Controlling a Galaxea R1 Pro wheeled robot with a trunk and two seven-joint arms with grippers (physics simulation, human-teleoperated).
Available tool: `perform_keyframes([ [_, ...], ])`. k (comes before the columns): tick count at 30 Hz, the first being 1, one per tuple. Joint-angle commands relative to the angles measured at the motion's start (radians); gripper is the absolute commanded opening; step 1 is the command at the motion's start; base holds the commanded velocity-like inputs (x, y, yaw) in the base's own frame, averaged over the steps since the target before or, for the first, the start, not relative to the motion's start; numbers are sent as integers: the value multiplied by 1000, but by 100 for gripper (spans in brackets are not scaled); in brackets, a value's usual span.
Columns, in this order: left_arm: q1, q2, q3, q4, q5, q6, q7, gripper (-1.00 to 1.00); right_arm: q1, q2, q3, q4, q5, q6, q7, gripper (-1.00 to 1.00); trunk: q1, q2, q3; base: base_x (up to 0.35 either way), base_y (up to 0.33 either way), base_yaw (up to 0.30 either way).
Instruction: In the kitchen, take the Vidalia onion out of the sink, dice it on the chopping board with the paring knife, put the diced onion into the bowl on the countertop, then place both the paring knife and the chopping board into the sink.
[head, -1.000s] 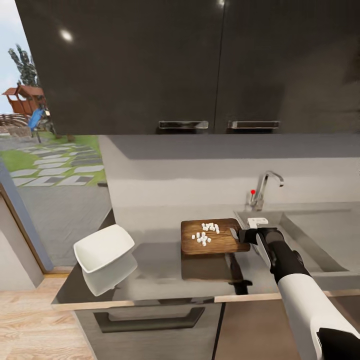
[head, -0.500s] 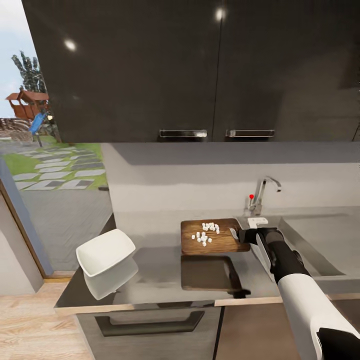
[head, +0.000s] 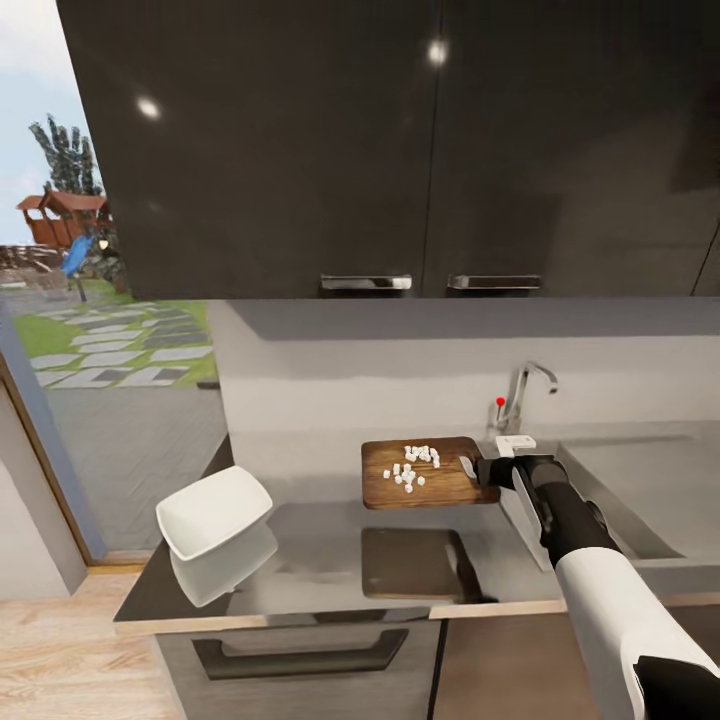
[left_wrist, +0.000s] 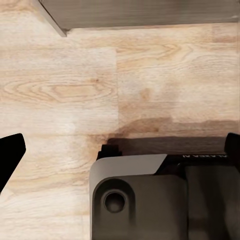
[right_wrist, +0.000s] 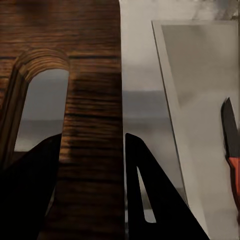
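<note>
My right gripper is shut on the right edge of the brown chopping board, which hangs level a little above the grey countertop. Small white pieces of diced Vidalia onion lie on the board. The wrist view shows the board clamped between the dark fingers of my right gripper, beside its slot handle. The red-handled paring knife lies in the sink. The white bowl stands at the countertop's left end. My left gripper is open over the wooden floor.
A chrome tap with a red knob stands behind the sink, right of the board. Dark wall cabinets hang overhead. A doorway to a garden is at the left. Grey drawer fronts sit under the counter.
The head view has risen. The chopping board has come up off the countertop with the diced onion on it; a gap now separates it from its reflection. My right gripper stays shut on it.
</note>
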Motion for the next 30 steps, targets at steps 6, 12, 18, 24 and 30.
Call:
perform_keyframes([
  [6,-2,0,-8,4,9,-6,-3,100,-1,0,-2,-1,10,4,9,-100,-23,41,26,0,0,0],
  [12,-2,-1,-8,4,9,-6,-3,100,-1,0,-2,-1,9,4,9,-100,-46,83,55,0,0,0],
  [18,-2,-1,-8,4,9,-6,-3,100,-1,0,-2,-1,9,4,9,-100,-69,125,83,0,0,0],
  [24,-2,0,-8,4,9,-6,-3,100,-1,0,-1,-1,10,4,9,-100,-92,167,111,0,0,0],
  [30,-2,0,-8,5,9,-6,-3,100,-2,0,-1,-1,10,4,9,-100,-115,209,140,0,0,0],
])
